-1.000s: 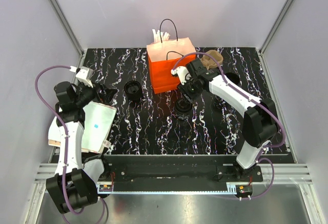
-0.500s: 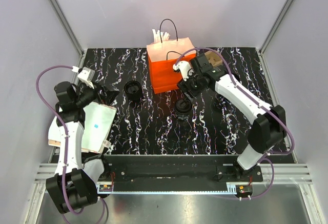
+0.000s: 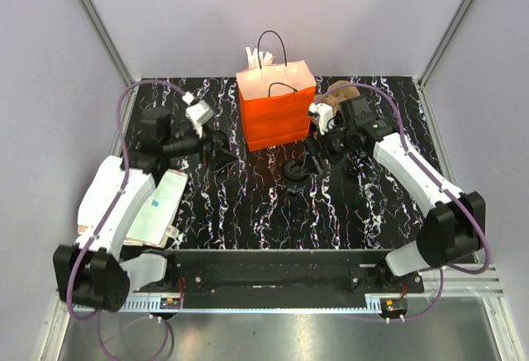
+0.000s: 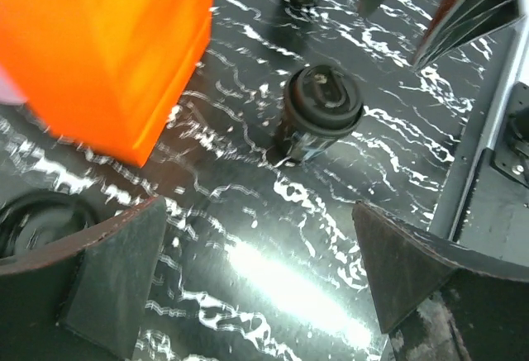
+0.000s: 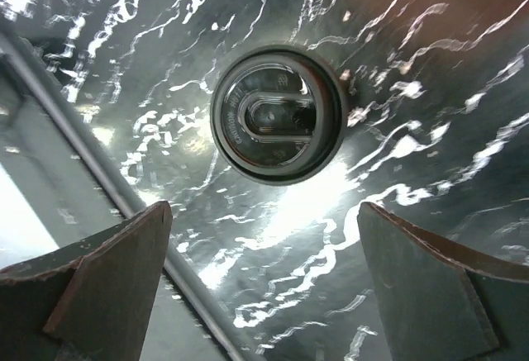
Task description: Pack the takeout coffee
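Swung inward from the table's left edge, my left gripper hangs wide open, while my right gripper, lifted and fully spread, hovers above the takeout coffee, which stands upright before the orange bag.

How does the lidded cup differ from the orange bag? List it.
The lidded cup is black, the orange bag bright orange. The cup is far smaller than the bag. The cup is capped; the bag is open-topped with loop handles. Both stand upright on the table.
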`<state>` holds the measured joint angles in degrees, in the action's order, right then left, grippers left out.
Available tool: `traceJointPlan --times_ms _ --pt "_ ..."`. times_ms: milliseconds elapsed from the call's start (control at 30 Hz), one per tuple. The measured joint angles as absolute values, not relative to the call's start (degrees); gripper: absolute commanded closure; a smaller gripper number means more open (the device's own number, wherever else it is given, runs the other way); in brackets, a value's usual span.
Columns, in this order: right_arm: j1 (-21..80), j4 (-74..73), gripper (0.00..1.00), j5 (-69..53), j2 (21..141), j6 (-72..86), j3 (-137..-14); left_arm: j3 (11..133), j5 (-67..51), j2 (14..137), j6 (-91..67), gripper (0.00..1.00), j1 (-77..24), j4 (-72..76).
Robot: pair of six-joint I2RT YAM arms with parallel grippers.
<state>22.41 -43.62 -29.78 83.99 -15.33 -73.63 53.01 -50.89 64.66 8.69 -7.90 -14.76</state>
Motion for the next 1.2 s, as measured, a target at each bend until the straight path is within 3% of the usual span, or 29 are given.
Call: traceJointPlan --times_ms 200,533,1200 --pt "18.02 -39.53 0.03 -38.57 90.21 -9.85 -70.78 62.39 -48.88 75.79 8.97 0.01 -15.49 -17.12" --pt "16.38 -36.27 0.06 -41.74 98.37 -4.12 -71.13 66.83 -47.72 90.30 6.35 0.01 -20.67 -17.30" --pt "14.61 -32.67 0.23 -46.63 103.37 2.90 -73.36 68.58 -46.02 97.08 0.78 0.01 -25.15 -11.27"
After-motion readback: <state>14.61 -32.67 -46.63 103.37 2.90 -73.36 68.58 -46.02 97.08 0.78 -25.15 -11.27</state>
